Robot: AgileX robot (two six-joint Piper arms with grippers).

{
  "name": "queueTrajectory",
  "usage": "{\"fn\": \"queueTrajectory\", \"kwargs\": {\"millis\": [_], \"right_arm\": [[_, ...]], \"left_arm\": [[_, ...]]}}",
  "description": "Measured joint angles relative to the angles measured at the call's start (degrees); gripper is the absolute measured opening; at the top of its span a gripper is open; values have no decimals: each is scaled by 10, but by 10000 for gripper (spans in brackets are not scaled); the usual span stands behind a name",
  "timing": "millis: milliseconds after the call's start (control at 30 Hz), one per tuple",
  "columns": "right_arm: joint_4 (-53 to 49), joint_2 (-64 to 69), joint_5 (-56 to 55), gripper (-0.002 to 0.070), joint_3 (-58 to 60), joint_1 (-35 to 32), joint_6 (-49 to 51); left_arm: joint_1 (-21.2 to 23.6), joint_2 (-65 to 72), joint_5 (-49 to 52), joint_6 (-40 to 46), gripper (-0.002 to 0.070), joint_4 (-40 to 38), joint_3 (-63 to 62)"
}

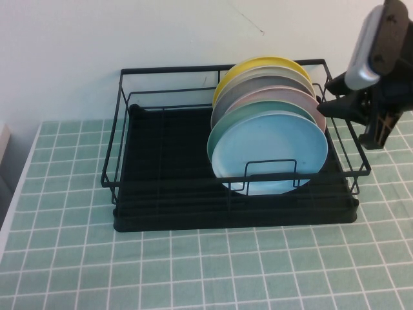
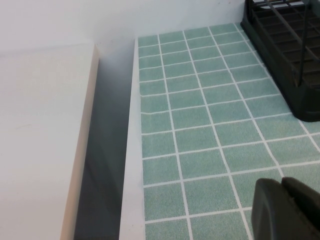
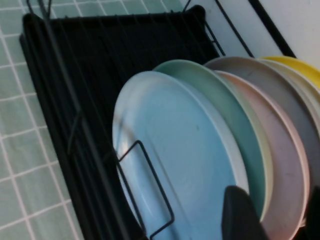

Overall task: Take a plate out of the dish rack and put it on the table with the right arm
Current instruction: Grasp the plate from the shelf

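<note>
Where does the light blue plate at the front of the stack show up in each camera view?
High view: the light blue plate stands frontmost in the dish rack, right half; right gripper beside the stack.
Left wrist view: not in it; only the rack's corner, tiled table and left gripper.
Right wrist view: fills the centre, mint-green plate behind.
Shared landmark: the dish rack.

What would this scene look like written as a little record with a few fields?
Rack: large black wire dish rack on the pale green tiled table
Plates: upright stack at the rack's right end, round sky-blue plate in front, then green, pink, grey, cream, yellow
Right gripper: above the rack's right end, beside the plates' upper edges, holding nothing
Left gripper: well above bare tiles, left of the rack
Task progress: no plate taken out yet
</note>
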Motion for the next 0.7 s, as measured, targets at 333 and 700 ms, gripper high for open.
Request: {"fn": "queueTrajectory", "kwargs": {"millis": [333,700], "right_arm": [[-14,105,-30,310,-22,1,1],[-13,141,-51,312,-23,1,-20]], "left_arm": [[0,0,0,0,-3,0,0],[0,0,0,0,-3,0,0]]}}
